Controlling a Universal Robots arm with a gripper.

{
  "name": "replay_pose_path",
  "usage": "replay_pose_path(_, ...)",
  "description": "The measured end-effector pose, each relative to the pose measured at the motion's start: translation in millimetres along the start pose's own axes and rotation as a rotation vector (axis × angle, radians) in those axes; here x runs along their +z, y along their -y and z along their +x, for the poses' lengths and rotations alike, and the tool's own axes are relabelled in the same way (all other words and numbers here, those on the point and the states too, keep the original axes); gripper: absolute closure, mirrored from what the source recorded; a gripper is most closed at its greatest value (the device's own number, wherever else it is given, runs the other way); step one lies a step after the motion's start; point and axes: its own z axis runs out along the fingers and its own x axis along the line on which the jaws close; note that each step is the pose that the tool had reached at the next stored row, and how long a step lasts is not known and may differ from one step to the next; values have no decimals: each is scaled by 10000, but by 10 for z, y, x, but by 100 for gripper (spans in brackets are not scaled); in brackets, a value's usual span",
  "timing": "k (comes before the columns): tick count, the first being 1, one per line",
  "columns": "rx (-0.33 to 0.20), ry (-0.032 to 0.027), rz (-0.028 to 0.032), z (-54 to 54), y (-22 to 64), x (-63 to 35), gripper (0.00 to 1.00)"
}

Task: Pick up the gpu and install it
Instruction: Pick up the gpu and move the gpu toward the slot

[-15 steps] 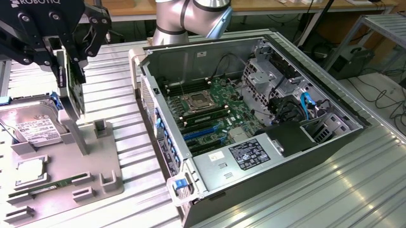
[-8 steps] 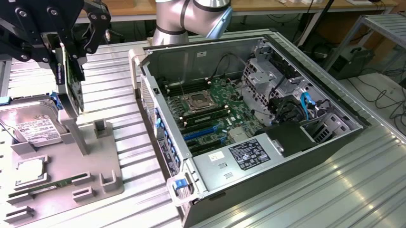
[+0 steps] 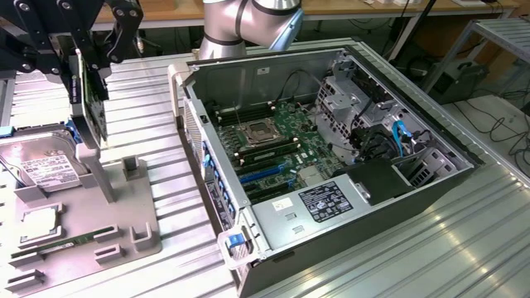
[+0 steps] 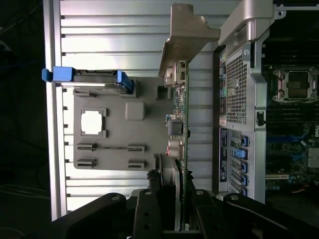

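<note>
The end effector [image 3: 93,59] had its black fingers closed partway in, pinching the gpu [image 3: 89,108] by its upper part. The card hung upright and thin edge on, with its black face and green board both showing. It was up near the far corner of the ribbed metal worktop [image 3: 414,248] on the exterior view's left, above the grey holder tray [image 3: 124,211]. The tray's tall upright post [image 3: 98,177] stood right under it. I could not tell whether the card's lower edge touched that post or hung clear of it.

Seen from the wrist, the card ran edge-on away from the fingers, with its silver bracket [image 4: 187,35] at the far end. There it lay along the side of the tray nearest the computer case [image 3: 348,233].

On the tray a hard drive [image 3: 46,164] with a white label sat propped in its cradle just beside the card. Toward the worktop's near edge lay a square processor chip [image 3: 37,226] and a narrow memory stick [image 3: 71,239], each in its own holder.

The case lay on its side in the middle of the worktop, just beside the tray, open on top with the green motherboard [image 3: 282,149] exposed. The robot arm [image 3: 244,25] rose behind it at the far edge.
</note>
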Motion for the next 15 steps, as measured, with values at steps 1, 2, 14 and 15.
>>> replay_pose_path(1, 0, -1, -2, 0, 0, -12, 72)
replay_pose_path(2, 1, -2, -4, 0, 0, -28, 72)
replay_pose_path(14, 1, -12, -20, -2, -1, -120, 72)
replay_pose_path(15, 1, -13, -19, -2, -1, -121, 72)
